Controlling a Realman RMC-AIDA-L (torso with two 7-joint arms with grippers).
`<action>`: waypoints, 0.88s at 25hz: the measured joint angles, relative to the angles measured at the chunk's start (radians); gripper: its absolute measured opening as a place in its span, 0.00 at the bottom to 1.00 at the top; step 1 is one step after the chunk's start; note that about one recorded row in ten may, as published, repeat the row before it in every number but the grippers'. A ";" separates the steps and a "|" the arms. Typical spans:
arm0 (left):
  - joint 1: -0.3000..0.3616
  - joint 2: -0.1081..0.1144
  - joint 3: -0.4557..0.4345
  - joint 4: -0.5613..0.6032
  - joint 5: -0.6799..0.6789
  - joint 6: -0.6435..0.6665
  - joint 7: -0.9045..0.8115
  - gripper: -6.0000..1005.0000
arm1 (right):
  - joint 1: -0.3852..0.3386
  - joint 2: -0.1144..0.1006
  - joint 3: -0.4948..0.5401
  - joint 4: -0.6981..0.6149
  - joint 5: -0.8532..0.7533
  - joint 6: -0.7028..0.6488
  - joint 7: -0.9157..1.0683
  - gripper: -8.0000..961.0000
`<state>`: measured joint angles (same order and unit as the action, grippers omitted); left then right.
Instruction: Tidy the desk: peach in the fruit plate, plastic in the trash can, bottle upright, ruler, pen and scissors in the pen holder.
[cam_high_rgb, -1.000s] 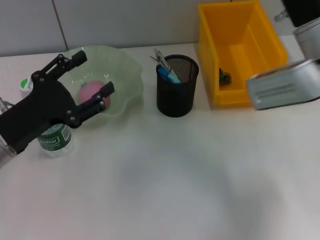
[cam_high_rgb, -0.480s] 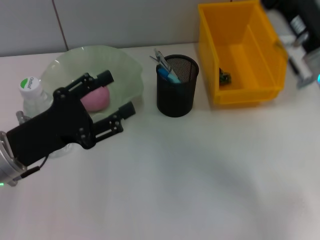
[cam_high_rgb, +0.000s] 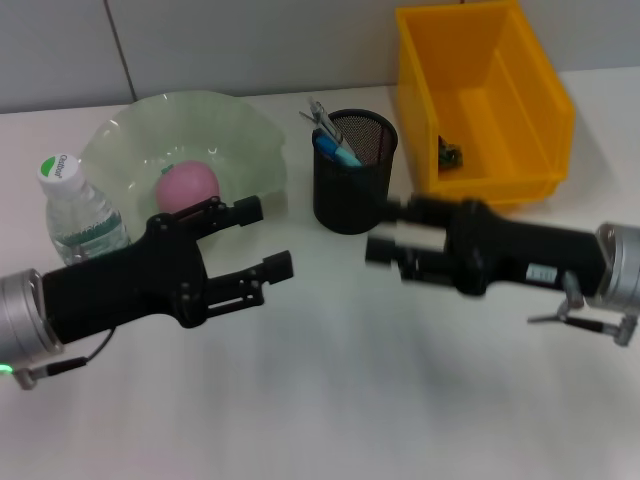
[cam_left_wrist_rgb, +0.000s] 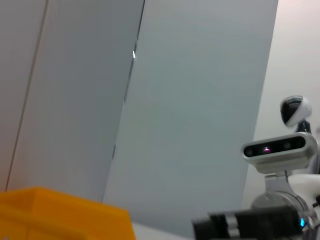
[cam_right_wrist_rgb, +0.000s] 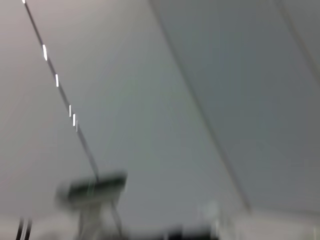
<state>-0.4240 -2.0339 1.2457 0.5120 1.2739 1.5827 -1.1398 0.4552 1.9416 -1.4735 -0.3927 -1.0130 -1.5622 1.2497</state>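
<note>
Head view: I see the left gripper (cam_high_rgb: 262, 238) over the white worktop (cam_high_rgb: 330, 400), in front of the fruit plate (cam_high_rgb: 250, 150), its two fingers spread wide and holding nothing. The peach (cam_high_rgb: 186, 185) lies in the plate. The bottle (cam_high_rgb: 80, 218) stands upright beside the plate, cap on top. The black mesh pen holder (cam_high_rgb: 354, 185) stands between the plate and the yellow trash can (cam_high_rgb: 485, 100); a blue pen (cam_high_rgb: 338, 152) and metal scissors (cam_high_rgb: 320, 117) stick out of it. I cannot make out a ruler. A small dark item (cam_high_rgb: 449, 154) lies in the bin. The right gripper (cam_high_rgb: 385, 240) is just in front of the pen holder; it is blurred and I cannot tell how its fingers stand.

Left wrist view: I see wall panels, a yellow bin edge (cam_left_wrist_rgb: 65, 212) and a camera stand (cam_left_wrist_rgb: 280, 155).

Right wrist view: blurred wall and a camera on a stand.
</note>
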 joint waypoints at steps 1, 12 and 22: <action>-0.015 0.022 0.000 0.011 0.038 -0.010 -0.071 0.78 | 0.001 -0.003 0.022 0.005 -0.059 0.004 0.008 0.68; -0.016 0.042 -0.051 0.017 0.250 -0.042 -0.154 0.78 | 0.003 -0.025 0.275 -0.018 -0.534 0.049 -0.019 0.68; -0.037 -0.008 -0.063 0.013 0.297 -0.078 -0.105 0.78 | -0.029 -0.024 0.377 -0.092 -0.638 0.025 -0.001 0.68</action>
<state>-0.4606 -2.0419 1.1827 0.5248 1.5705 1.5049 -1.2444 0.4260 1.9171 -1.0963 -0.4843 -1.6513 -1.5376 1.2490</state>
